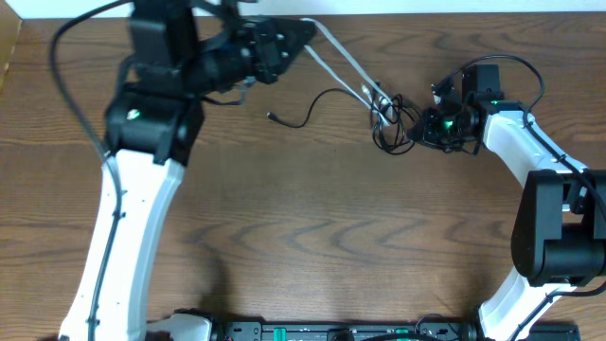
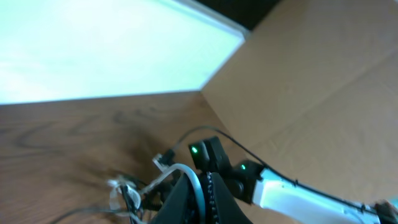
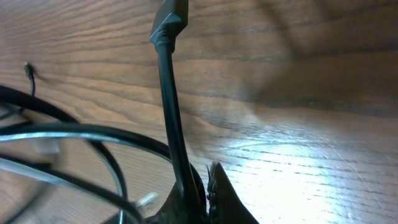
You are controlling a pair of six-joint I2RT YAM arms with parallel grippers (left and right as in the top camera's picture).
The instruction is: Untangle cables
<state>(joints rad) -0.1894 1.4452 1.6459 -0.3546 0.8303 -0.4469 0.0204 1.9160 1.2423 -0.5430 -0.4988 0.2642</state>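
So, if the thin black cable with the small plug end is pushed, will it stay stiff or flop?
Probably floppy: the thin black cable lies in a loose curve on the brown wooden table. It looks light, so a push would likely slide it. Its far end runs into the tangled bundle, so it may snag.

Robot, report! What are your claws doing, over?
Left claw shut on white cable, taut. Right claw shut on black cable. Tangle between them. Nothing blocking.
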